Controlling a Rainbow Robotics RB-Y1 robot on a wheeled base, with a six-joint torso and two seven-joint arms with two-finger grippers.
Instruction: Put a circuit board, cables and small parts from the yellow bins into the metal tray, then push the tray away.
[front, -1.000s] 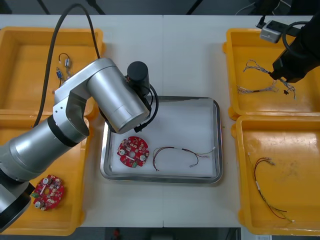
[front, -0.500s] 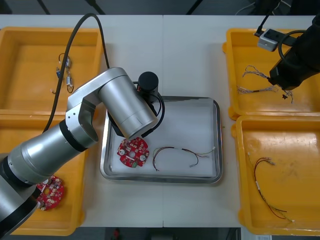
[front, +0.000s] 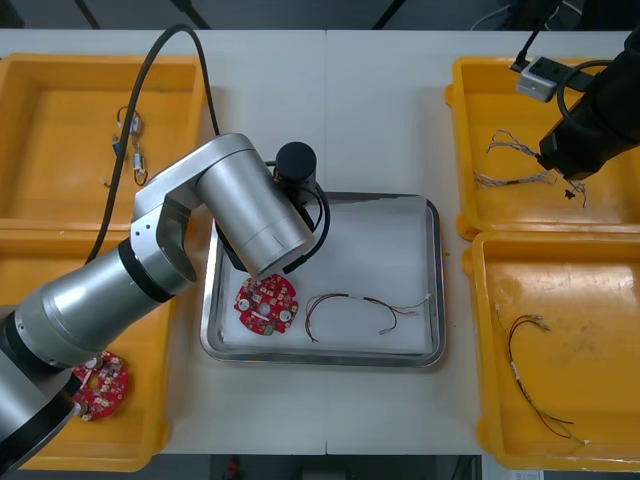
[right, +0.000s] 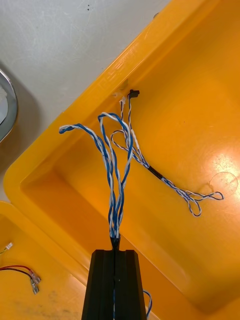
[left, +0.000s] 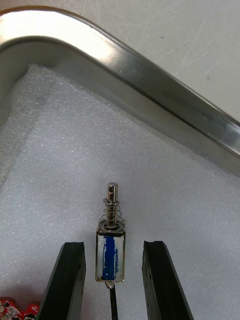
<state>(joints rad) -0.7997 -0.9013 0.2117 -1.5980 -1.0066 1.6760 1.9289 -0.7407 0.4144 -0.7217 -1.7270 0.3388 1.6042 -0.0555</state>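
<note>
My left gripper is open over the far left corner of the metal tray, which is white inside. A small metal part with a blue body and a spring lies on the white liner between the fingers, with a gap on each side. The left arm covers that corner in the front view. A round red circuit board and a thin red and dark cable also lie in the tray. My right gripper is shut on a twisted blue and white cable over the far right yellow bin.
The far left bin holds small metal parts. Another circuit board lies in the near left bin. A red and dark cable lies in the near right bin. Bare table lies beyond the tray.
My left arm shifted slightly right over the tray's corner as its fingers spread and let go of the small metal part. The right gripper shifted slightly with the blue and white cable.
</note>
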